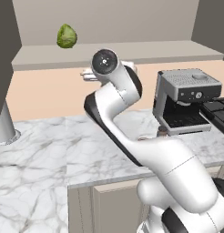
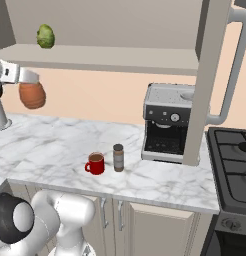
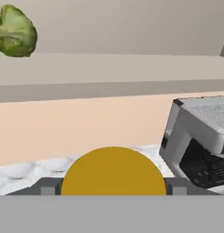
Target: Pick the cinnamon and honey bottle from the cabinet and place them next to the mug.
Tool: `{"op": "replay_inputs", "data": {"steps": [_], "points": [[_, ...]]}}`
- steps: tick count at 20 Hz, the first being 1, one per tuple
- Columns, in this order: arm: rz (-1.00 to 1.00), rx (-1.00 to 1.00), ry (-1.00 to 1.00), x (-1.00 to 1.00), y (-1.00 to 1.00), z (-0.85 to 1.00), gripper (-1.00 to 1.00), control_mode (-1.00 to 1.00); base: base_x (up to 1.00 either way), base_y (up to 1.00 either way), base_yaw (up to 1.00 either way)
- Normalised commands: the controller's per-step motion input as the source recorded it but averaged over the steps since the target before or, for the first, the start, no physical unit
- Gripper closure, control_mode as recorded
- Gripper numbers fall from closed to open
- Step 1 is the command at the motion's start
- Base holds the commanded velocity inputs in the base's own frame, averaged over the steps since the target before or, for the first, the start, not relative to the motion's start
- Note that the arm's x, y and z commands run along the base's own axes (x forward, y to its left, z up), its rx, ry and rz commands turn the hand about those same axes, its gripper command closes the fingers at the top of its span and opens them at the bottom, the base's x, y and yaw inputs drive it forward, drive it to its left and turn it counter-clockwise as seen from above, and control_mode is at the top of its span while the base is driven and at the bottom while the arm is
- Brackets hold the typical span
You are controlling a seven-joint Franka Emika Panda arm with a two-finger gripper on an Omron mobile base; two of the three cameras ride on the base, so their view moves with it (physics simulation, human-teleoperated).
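Right base view shows the gripper clamped on the honey bottle, carried in mid-air below the cabinet. Cinnamon already stands beside the mug. Next, I reckon: swing right, lower it alongside.
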Motion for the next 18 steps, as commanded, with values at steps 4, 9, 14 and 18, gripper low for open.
{"op": "replay_inputs", "data": {"steps": [4,9,14,18], "points": [[-0.25,0.03,0.0,0.0,-0.13,-0.43,1.0,-1.0,0.0,0.0,0.0],[-0.28,0.13,-0.01,0.01,-0.14,-0.38,1.0,-1.0,0.0,0.0,0.0],[-0.29,0.15,0.0,0.04,-0.28,-0.37,1.0,-1.0,0.0,0.0,0.0],[-0.26,0.11,-0.01,0.14,-0.32,-0.37,1.0,-1.0,0.0,0.0,0.0]]}}
